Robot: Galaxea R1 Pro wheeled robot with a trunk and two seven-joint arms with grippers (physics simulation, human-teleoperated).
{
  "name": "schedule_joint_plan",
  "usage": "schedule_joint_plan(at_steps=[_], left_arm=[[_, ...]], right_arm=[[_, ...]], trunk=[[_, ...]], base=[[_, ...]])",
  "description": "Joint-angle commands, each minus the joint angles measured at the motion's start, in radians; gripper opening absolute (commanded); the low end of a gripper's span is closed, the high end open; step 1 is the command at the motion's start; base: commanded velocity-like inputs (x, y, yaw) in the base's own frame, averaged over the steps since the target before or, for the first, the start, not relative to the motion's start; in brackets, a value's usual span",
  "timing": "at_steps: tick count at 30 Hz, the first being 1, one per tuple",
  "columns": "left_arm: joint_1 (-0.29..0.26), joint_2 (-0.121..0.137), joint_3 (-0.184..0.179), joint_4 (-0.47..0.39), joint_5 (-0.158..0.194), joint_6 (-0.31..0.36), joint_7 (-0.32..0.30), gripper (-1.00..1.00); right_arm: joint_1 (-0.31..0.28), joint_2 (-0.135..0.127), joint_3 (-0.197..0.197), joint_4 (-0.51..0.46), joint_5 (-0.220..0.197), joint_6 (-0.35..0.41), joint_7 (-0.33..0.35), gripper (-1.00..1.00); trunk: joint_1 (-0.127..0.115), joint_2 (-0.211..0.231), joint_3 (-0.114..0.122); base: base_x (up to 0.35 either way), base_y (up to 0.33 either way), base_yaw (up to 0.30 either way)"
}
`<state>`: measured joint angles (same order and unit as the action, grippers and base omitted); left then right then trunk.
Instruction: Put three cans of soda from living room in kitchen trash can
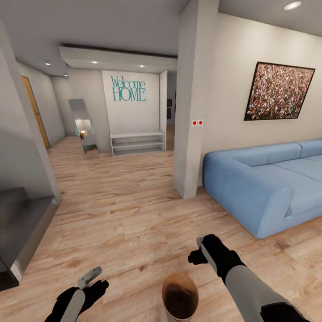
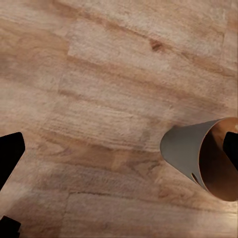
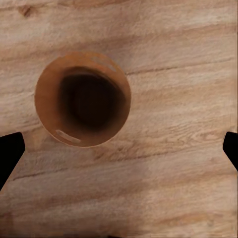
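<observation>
At the bottom of the head view, the left gripper (image 1: 91,278) and right gripper (image 1: 201,250) hang over the wood plank floor (image 1: 129,210), both apparently spread wide and empty, though the fingertips are barely visible. Between them, at the lower centre, stands the tash can (image 1: 180,297), its copper inside dark. A blue sofa (image 1: 264,183) fills the right, beneath a framed picture (image 1: 278,91); a white shelf (image 1: 137,143) sits below the "Welcome HOME" lettering (image 1: 128,88) farther back.
</observation>
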<state>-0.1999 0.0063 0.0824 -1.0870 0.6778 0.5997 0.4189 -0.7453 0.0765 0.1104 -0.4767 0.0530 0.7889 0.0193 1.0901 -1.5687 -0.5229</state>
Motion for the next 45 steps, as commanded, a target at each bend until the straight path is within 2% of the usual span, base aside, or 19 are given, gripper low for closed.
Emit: schedule_joint_plan(at_steps=[1,4,11,27,45], left_arm=[[0.000,0.001,0.000,0.001,0.001,0.000,0.000,1.00],[-0.001,-0.001,0.000,0.003,0.009,0.000,-0.001,1.00],[-0.003,0.002,-0.001,0.009,0.017,0.001,-0.003,1.00],[-0.022,0.005,-0.003,0.051,0.012,-0.001,0.002,1.00],[-0.026,0.006,-0.003,0.059,0.013,0.002,0.001,1.00]], right_arm=[[-0.009,0.004,-0.001,0.021,-0.001,0.004,-0.009,1.00],[-0.031,0.013,-0.002,0.082,-0.005,0.011,-0.032,1.00],[-0.047,0.019,-0.005,0.121,-0.009,0.012,-0.046,1.00],[-0.051,0.017,-0.009,0.118,-0.011,0.010,-0.047,1.00],[-0.051,0.013,-0.010,0.105,-0.012,0.010,-0.043,1.00]], trunk=[[0.004,-0.007,-0.003],[0.015,-0.028,-0.013],[0.042,-0.077,-0.035],[0.104,-0.189,-0.085],[0.173,-0.315,-0.141]], base=[[0.000,0.000,0.000],[0.000,0.000,0.000],[0.000,0.000,0.000],[0.000,0.000,0.000],[0.000,0.000,0.000]])
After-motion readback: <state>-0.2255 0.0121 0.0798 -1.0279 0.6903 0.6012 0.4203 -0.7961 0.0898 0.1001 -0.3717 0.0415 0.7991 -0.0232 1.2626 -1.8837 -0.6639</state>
